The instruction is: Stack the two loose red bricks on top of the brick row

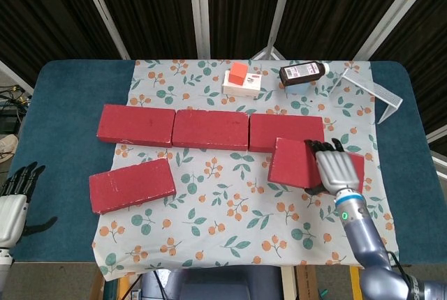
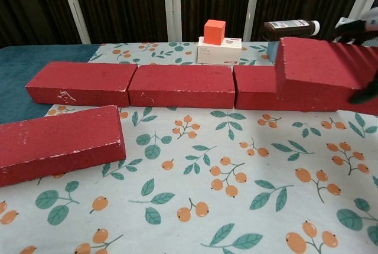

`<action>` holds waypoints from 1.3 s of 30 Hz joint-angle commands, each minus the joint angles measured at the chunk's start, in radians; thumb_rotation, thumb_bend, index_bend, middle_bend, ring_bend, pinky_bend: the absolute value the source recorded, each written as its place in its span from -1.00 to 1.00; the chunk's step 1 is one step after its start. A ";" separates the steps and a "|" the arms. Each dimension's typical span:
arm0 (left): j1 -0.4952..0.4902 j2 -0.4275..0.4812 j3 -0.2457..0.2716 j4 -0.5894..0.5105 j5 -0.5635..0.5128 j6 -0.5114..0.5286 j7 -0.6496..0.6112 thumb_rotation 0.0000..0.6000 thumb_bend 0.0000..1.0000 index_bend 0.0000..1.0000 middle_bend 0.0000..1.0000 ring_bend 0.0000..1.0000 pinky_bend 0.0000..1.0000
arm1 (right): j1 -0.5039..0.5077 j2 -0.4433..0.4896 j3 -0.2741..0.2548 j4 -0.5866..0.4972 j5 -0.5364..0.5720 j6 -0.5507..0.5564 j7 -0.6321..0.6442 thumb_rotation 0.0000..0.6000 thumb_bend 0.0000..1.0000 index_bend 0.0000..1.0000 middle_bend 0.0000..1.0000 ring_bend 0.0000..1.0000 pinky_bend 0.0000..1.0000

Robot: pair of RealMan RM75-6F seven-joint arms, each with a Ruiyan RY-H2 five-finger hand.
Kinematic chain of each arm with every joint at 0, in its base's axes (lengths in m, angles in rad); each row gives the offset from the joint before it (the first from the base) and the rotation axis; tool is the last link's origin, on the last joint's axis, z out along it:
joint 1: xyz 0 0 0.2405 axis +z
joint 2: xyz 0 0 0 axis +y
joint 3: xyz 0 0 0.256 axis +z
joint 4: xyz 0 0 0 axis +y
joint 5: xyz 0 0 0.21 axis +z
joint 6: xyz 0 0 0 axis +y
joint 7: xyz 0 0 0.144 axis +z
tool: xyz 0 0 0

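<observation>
From the head view, the right hand (image 1: 336, 170) is wrapped over the right part of a red brick (image 1: 297, 163), its dark fingers lying across the top face and gripping it. That held brick hangs above the cloth, its upper edge overlapping the near edge of the right-hand brick of the brick row (image 1: 209, 129). The other loose brick (image 1: 132, 185) lies flat on the floral cloth (image 1: 230, 223), near the left end of the row and in front of it. The left hand (image 1: 14, 202) sits low at the left edge over the blue table (image 1: 59, 105), holding nothing, fingers spread.

In the chest view, the held brick (image 2: 322, 71) is lifted and tilted, covering part of the row's right brick (image 2: 254, 87). The dark fingers and some of the pale back of the right hand show at its upper right edge, and the thumb on its front face. The second loose brick (image 2: 59, 143) rests on the cloth at the left
</observation>
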 commanded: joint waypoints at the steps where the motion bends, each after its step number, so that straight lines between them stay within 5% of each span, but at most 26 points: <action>1: -0.001 -0.012 -0.010 0.013 -0.008 0.009 -0.001 1.00 -1.00 -0.90 -1.00 -1.00 -0.77 | 0.251 0.017 0.085 0.138 0.242 -0.176 -0.096 1.00 -0.89 -0.57 -0.36 -0.46 -1.00; 9: 0.010 -0.029 -0.016 0.009 -0.011 0.043 0.030 1.00 -1.00 -0.90 -1.00 -1.00 -0.77 | 0.501 -0.122 0.049 0.386 0.425 -0.287 -0.159 1.00 -0.89 -0.54 -0.36 -0.46 -1.00; 17: 0.010 -0.036 -0.028 0.012 -0.042 0.046 0.053 1.00 -1.00 -0.90 -1.00 -1.00 -0.77 | 0.638 -0.248 0.013 0.603 0.516 -0.367 -0.139 1.00 -0.89 -0.54 -0.36 -0.46 -1.00; 39: -0.008 -0.059 -0.034 0.017 -0.081 0.022 0.118 1.00 -1.00 -0.90 -1.00 -1.00 -0.77 | 0.761 -0.407 -0.115 0.908 0.618 -0.444 -0.094 1.00 -0.89 -0.50 -0.36 -0.45 -1.00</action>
